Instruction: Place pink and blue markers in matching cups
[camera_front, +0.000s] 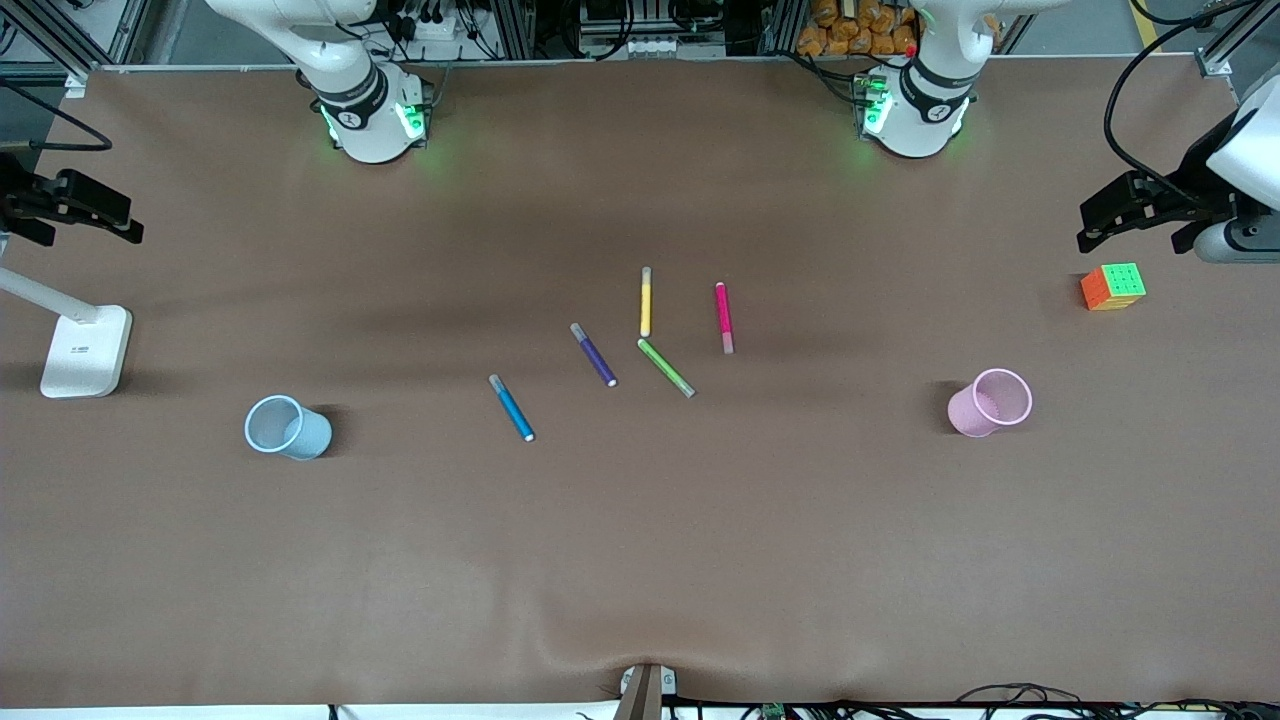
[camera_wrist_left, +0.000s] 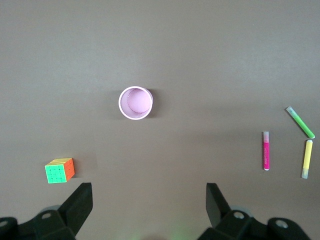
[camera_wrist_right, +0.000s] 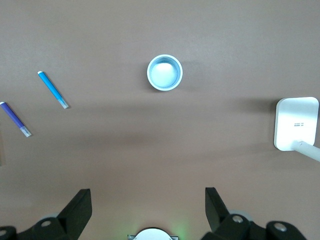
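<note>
The pink marker (camera_front: 723, 317) lies flat mid-table and also shows in the left wrist view (camera_wrist_left: 266, 151). The blue marker (camera_front: 511, 407) lies nearer the front camera, toward the right arm's end, and shows in the right wrist view (camera_wrist_right: 52, 89). The pink cup (camera_front: 990, 402) (camera_wrist_left: 135, 103) stands upright toward the left arm's end. The blue cup (camera_front: 287, 427) (camera_wrist_right: 164, 72) stands upright toward the right arm's end. Both cups look empty. My left gripper (camera_wrist_left: 148, 190) is open and empty, high over bare table. My right gripper (camera_wrist_right: 148, 194) is open and empty, high over bare table near its base. Both grippers show in the front view.
A purple pen (camera_front: 593, 354), a green pen (camera_front: 666, 367) and a yellow pen (camera_front: 646, 301) lie between the two markers. A colourful cube (camera_front: 1112, 286) sits at the left arm's end. A white lamp base (camera_front: 85, 350) stands at the right arm's end.
</note>
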